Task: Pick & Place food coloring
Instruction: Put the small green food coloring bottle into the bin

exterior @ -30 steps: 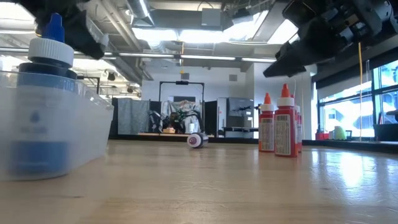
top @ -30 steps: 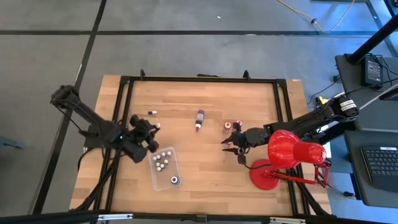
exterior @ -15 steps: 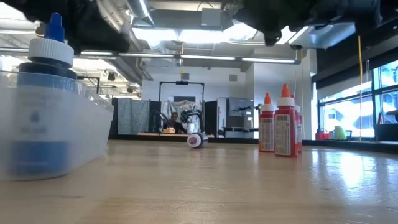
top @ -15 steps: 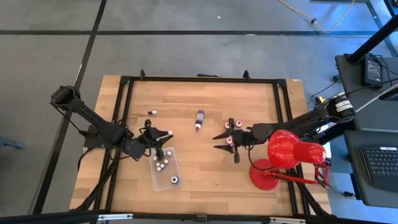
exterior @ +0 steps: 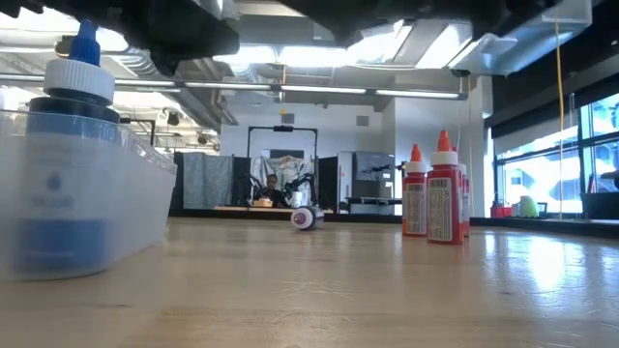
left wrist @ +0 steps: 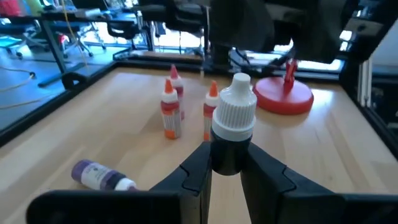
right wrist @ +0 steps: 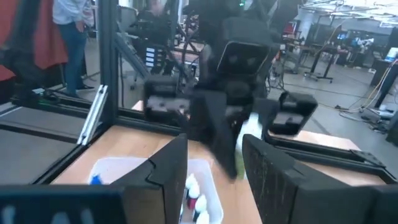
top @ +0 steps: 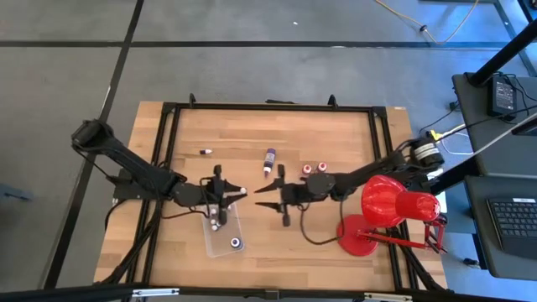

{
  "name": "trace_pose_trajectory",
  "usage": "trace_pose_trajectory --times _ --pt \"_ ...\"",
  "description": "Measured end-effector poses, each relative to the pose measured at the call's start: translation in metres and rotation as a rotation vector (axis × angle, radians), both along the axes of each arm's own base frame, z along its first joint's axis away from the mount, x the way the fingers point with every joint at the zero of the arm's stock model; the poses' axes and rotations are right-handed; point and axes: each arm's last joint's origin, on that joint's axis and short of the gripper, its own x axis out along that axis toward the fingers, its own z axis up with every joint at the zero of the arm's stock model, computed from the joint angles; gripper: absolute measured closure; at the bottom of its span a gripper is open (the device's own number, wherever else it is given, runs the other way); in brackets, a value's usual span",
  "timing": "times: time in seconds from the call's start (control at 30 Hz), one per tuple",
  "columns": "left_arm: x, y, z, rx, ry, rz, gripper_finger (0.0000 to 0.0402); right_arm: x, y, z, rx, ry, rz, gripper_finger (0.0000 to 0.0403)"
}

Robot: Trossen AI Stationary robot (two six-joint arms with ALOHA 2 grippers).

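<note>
Across the bench (top: 336,134), my right tool (top: 262,195) has swung in from the lamp (top: 388,205) toward the tray (top: 220,241), fingers partly open and empty. My left tool (left wrist: 225,163) pinches a white-capped bottle (left wrist: 232,127) above the tray, so I'd judge a handover to my right tool is close.

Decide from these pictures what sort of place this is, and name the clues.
Probably a robotics lab or workshop: a wooden table with a black metal frame stands on grey concrete floor, desks with a black laptop sit alongside, and other rigs and exposed ceiling ducts show in the room behind.
</note>
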Motion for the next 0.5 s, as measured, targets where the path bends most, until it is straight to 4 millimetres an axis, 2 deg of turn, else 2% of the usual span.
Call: trace_pose_trajectory --times 0.1,0.23,0.5 --pt "0.004 -0.003 -0.005 0.013 0.014 -0.035 0.0336 0.016 -0.001 0.002 -0.006 0.036 -0.014 0.0246" --pt "0.007 -0.005 -0.003 0.022 0.010 -0.077 0.0336 0.028 -0.005 0.002 0.005 0.136 -0.032 0.0246" --pt "0.008 -0.006 -0.002 0.018 0.017 -0.105 0.0336 0.032 -0.007 0.002 0.028 0.156 -0.016 0.0247"
